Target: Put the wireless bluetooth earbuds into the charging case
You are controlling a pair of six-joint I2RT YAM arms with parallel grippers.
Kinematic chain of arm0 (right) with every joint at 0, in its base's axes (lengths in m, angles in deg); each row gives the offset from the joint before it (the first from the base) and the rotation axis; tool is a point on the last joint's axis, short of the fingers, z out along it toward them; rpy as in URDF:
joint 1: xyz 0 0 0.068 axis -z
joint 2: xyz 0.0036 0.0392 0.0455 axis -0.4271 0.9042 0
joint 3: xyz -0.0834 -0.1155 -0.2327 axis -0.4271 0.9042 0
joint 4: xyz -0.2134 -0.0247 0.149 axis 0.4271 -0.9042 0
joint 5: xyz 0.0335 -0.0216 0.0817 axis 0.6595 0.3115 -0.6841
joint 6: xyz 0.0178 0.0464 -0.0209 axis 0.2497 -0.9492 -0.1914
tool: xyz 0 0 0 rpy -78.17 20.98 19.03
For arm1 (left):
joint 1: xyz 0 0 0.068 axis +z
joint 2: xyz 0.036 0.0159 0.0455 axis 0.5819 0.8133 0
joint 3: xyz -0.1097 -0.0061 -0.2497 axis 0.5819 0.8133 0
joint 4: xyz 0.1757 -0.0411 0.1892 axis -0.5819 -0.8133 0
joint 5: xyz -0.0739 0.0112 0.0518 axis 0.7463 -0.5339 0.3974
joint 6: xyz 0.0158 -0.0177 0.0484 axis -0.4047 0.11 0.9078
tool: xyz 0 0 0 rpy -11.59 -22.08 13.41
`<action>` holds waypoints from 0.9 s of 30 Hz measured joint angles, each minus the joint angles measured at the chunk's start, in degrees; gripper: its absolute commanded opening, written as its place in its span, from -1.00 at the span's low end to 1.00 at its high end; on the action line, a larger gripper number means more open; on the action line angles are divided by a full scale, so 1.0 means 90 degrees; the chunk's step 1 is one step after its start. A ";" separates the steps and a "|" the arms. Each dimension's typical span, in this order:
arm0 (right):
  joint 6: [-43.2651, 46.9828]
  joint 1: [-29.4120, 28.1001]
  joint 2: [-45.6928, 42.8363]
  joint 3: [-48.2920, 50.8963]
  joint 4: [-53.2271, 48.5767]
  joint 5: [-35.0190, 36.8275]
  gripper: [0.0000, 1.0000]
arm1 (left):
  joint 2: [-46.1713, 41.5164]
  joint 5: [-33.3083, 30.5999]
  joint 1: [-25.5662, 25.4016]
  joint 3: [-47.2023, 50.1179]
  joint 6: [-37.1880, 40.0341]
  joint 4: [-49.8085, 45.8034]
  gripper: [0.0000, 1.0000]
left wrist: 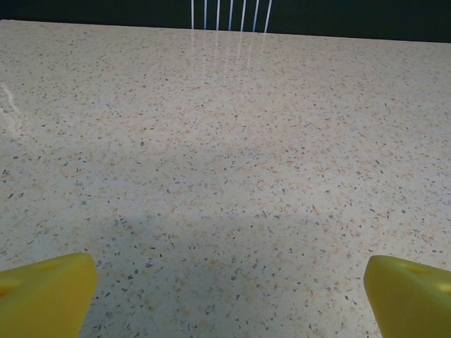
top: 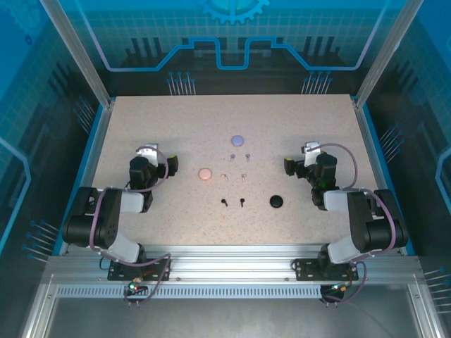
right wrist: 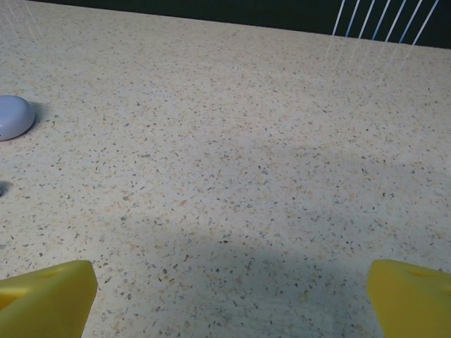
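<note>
Three round cases lie mid-table: a purple case (top: 237, 140) at the back, a pink case (top: 205, 173) to the left, a black case (top: 276, 201) to the front right. Between them lie tiny stemmed earbuds in pairs: purple earbuds (top: 239, 156), pale pink earbuds (top: 233, 177) and black earbuds (top: 232, 203). My left gripper (top: 150, 153) rests open at the left, well apart from them; its yellow fingertips (left wrist: 46, 296) frame bare table. My right gripper (top: 309, 151) is open at the right; the purple case (right wrist: 13, 117) lies far to its left.
The speckled table (top: 169, 120) has a blue raised rim and metal posts at its back corners. Open surface lies in front of both grippers and around the small cluster of cases.
</note>
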State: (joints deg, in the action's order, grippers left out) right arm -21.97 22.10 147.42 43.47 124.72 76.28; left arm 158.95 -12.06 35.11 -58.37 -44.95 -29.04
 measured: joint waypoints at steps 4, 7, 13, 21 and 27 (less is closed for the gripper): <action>-0.0163 0.0000 -0.0563 -0.0444 -0.1256 0.0253 1.00 | -0.0267 -0.0109 0.0000 -0.0029 -0.0015 -0.0410 0.97; -0.0478 0.0000 -0.1268 -0.1042 -0.2186 0.0406 1.00 | -0.0457 -0.0189 0.0000 -0.0034 -0.0019 -0.0498 0.98; -0.1678 0.0027 -0.1923 -0.1955 -0.3560 0.0488 1.00 | -0.1197 -0.0478 -0.0017 -0.0245 -0.0012 -0.1447 0.97; -0.2361 -0.0328 -0.1921 -0.2055 -0.4889 -0.0056 1.00 | -0.2144 -0.0697 -0.0537 -0.2237 -0.0304 -0.3694 0.97; -0.2431 -0.1605 -0.1943 -0.2103 -0.6013 0.0170 1.00 | -0.2237 -0.0882 -0.1494 -0.3585 -0.0775 -0.5209 0.98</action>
State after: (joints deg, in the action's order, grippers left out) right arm -43.85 7.65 129.94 24.54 70.60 77.81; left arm 138.82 -19.99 21.67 -90.63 -51.92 -75.93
